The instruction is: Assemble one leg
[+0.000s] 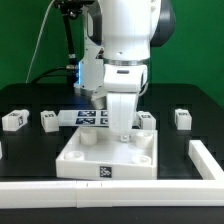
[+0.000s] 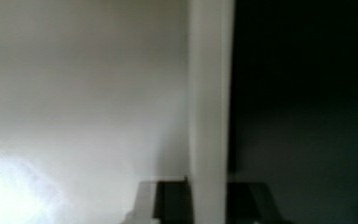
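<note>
legs: small white cuboid pegs, black-and-white tags showing | first leg (image 1: 12,121), second leg (image 1: 48,120) lay at exterior view's left | third leg (image 1: 147,120) near middle | fourth leg (image 1: 181,118) at right

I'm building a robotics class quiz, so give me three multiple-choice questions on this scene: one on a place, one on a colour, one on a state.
1. Where is the large white square rimmed piece?
A. at the exterior view's far right
B. under the gripper
C. at the far left

2. What colour is the table?
A. black
B. green
C. white

3. The small white cuboid plastic leg at the exterior view's far left is
A. held by the gripper
B. plugged into the square piece
C. lying loose on the table

Answers: 1 B, the gripper hangs over it; 2 A, dark around every part; 3 C, it sits alone, apart from the gripper.
</note>
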### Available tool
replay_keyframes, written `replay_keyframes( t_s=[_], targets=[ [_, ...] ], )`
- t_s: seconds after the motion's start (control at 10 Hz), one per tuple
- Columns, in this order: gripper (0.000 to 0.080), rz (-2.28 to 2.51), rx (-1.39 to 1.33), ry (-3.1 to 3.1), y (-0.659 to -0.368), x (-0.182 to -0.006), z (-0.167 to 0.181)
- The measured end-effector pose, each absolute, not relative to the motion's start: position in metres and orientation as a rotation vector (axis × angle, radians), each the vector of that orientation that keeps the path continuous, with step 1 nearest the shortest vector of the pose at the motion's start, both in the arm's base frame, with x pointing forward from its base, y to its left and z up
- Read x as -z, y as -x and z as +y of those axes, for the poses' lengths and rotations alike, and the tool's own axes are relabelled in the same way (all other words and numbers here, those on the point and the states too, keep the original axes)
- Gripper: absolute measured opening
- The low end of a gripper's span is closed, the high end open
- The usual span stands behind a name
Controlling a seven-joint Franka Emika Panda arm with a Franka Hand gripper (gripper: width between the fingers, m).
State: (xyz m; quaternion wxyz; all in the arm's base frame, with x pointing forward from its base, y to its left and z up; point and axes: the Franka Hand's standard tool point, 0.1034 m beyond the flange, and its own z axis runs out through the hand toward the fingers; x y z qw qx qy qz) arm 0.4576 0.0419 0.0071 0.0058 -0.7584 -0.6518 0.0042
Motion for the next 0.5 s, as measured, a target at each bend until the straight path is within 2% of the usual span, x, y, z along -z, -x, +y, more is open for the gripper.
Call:
replay_keyframes(
  t_s=[0.5],
  targets=[
    [0.0058, -2.134, -0.019, 2.294, -0.486, -0.008, 0.075]
  ],
)
